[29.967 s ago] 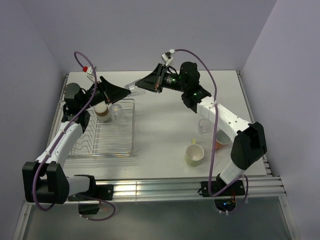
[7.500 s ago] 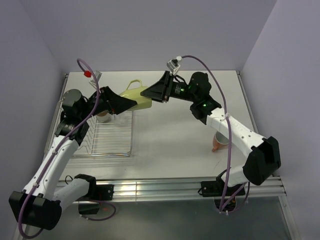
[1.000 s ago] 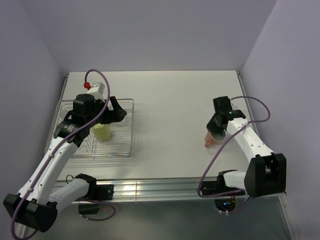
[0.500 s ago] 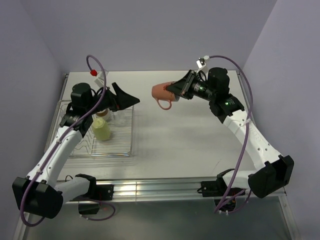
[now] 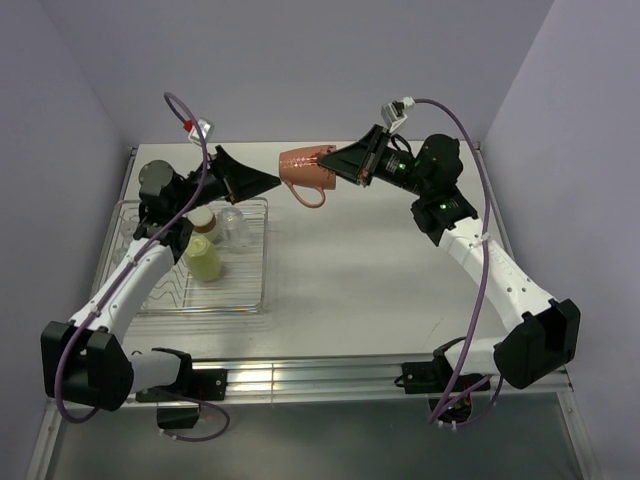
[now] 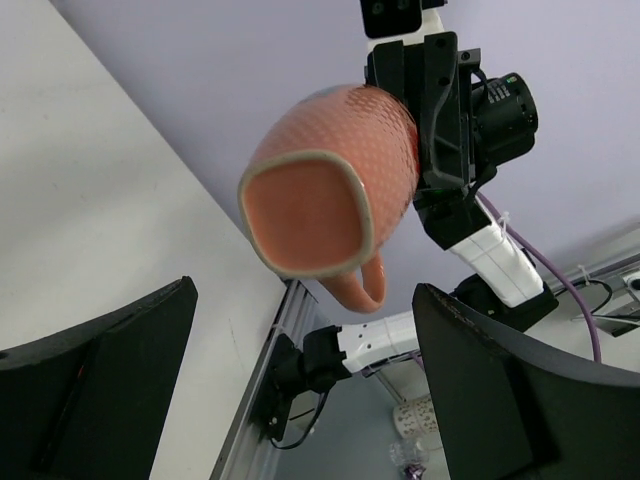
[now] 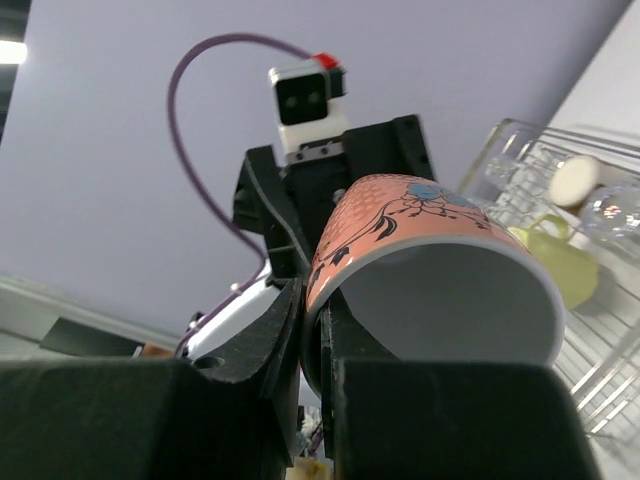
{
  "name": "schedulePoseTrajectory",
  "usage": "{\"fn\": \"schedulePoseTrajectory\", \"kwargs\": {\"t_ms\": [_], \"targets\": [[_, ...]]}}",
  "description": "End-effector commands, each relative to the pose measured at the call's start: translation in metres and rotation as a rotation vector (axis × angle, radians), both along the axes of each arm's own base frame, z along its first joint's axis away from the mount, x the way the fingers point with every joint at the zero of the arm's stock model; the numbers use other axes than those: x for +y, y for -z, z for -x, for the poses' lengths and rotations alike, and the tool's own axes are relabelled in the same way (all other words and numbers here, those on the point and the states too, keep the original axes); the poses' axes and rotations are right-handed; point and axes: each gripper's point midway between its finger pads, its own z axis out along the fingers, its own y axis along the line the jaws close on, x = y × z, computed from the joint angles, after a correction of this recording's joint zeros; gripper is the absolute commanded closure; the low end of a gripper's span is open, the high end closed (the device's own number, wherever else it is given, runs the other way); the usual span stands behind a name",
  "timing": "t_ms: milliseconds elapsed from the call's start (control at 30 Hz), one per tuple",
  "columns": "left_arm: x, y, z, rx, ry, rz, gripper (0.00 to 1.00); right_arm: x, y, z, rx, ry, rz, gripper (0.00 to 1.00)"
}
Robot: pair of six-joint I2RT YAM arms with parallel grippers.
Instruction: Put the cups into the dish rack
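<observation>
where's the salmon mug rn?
Top view: the salmon mug is mid-air on its side in the right gripper, just right of the open left gripper, beyond the far right corner of the dish rack.

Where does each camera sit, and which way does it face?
Top external: above and behind the bases, looking down at the table; both arms show, dish rack left.
Left wrist: faces the right arm; its own spread fingers frame the salmon mug.
Right wrist: faces the left arm and rack; its own fingers pinch the mug's rim.
Shared: all three show the mug in the right gripper.
</observation>
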Motion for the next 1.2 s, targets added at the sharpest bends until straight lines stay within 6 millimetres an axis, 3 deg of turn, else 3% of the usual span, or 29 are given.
{"fn": "schedulePoseTrajectory", "kwargs": {"t_ms": [0,267,767,833,967,1000,1067,1133,1167], "targets": [[-0.001,-0.021,0.006,-0.078,0.047,0.053,0.03,0.007,-0.042,0.027,-0.154,-0.075,-0.098,1.00],[-0.004,-0.024,0.005,-0.080,0.089,0.117,0.04,0.025,-0.040,0.029,-0.153,-0.102,-0.092,1.00],[-0.012,-0.008,0.017,-0.037,0.127,0.098,0.10,0.049,-0.031,0.022,-0.175,-0.090,-0.073,1.00],[-0.013,-0.008,0.019,-0.037,0.138,0.104,0.16,0.052,-0.028,0.021,-0.178,-0.086,-0.063,1.00],[-0.012,-0.006,0.022,-0.030,0.136,0.088,0.50,0.054,-0.025,0.020,-0.194,-0.074,-0.056,1.00],[-0.012,-0.007,0.021,-0.032,0.133,0.082,0.67,0.055,-0.024,0.020,-0.199,-0.072,-0.052,1.00],[-0.012,-0.008,0.023,-0.043,0.133,0.073,0.89,0.056,-0.022,0.021,-0.208,-0.075,-0.041,1.00],[-0.012,-0.011,0.026,-0.051,0.139,0.073,1.00,0.058,-0.019,0.020,-0.202,-0.066,-0.021,1.00],[-0.011,-0.013,0.028,-0.060,0.138,0.074,1.00,0.057,-0.018,0.020,-0.201,-0.057,-0.011,0.97]]}}
